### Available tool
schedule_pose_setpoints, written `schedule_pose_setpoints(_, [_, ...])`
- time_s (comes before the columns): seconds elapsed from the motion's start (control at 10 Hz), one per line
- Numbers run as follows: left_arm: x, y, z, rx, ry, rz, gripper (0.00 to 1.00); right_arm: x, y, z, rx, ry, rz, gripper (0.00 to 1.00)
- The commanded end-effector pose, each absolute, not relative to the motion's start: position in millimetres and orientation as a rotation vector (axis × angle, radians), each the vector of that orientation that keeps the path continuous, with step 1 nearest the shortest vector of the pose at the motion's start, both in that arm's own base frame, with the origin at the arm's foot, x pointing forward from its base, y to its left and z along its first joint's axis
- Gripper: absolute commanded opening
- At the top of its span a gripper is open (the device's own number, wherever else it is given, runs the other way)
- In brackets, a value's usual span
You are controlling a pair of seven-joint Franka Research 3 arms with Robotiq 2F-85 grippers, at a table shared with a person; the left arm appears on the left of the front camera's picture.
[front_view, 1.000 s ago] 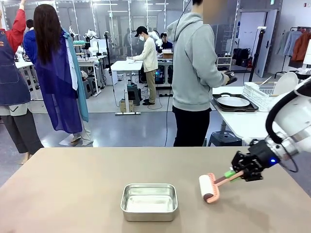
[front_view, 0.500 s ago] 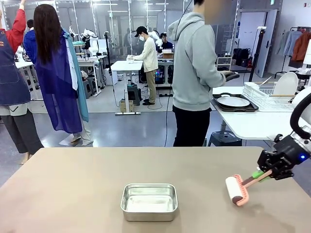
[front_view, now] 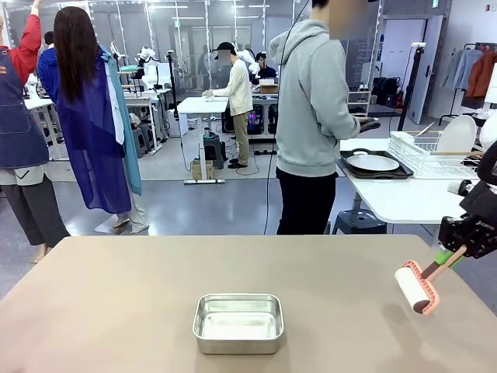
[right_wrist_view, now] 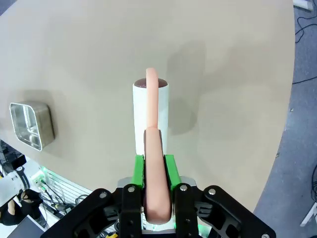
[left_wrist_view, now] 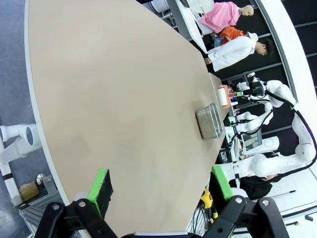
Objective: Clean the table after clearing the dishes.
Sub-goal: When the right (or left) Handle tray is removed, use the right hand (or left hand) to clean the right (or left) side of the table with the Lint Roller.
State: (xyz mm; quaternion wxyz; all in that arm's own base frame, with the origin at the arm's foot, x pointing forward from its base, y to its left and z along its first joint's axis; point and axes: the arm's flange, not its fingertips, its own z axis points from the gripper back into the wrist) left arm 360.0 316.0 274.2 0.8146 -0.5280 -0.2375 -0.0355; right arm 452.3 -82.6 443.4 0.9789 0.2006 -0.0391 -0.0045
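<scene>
The right gripper (front_view: pixel 454 255) pinches the pink handle of a white lint roller (front_view: pixel 417 288), held just above the brownish table (front_view: pixel 116 303) well right of the steel pan (front_view: pixel 238 322). The left gripper (left_wrist_view: pixel 161 191) hangs over the table edge, jaws spread and empty. Beyond the pan, on the white side table (front_view: pixel 396 198), a plate (front_view: pixel 373 162) rests on a dark tray (front_view: pixel 353 168) beside a standing person (front_view: pixel 311 116).

Grey glossy floor (front_view: pixel 210 206), white side table (front_view: pixel 396 198), glass partitions (front_view: pixel 186 39), bright ceiling strip lights
</scene>
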Motion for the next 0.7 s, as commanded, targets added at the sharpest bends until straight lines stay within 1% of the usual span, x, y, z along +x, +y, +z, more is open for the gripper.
schedule_pose_setpoints(0.0, [356.3, 317.3, 278.2, -1.12, -0.493, -0.078, 1.0, 448.9, -66.8, 469.4, 0.36, -0.102, -0.008, 0.21])
schedule_pose_setpoints(0.1, [356.3, 317.3, 278.2, -1.12, -0.493, -0.078, 1.0, 428.6, -39.1, 532.0, 0.236, -0.156, 0.061, 0.21])
schedule_pose_setpoints(0.4, [356.3, 317.3, 278.2, -1.12, -0.493, -0.078, 1.0, 423.1, -24.3, 541.0, 0.192, -0.203, 0.073, 0.21])
schedule_pose_setpoints(0.5, [356.3, 317.3, 278.2, -1.12, -0.493, -0.078, 1.0, 439.3, -52.4, 511.7, 0.282, -0.157, 0.069, 0.21])
schedule_pose_setpoints(0.6, [356.3, 317.3, 278.2, -1.12, -0.493, -0.078, 1.0, 439.3, -52.4, 511.7, 0.282, -0.157, 0.069, 0.21])
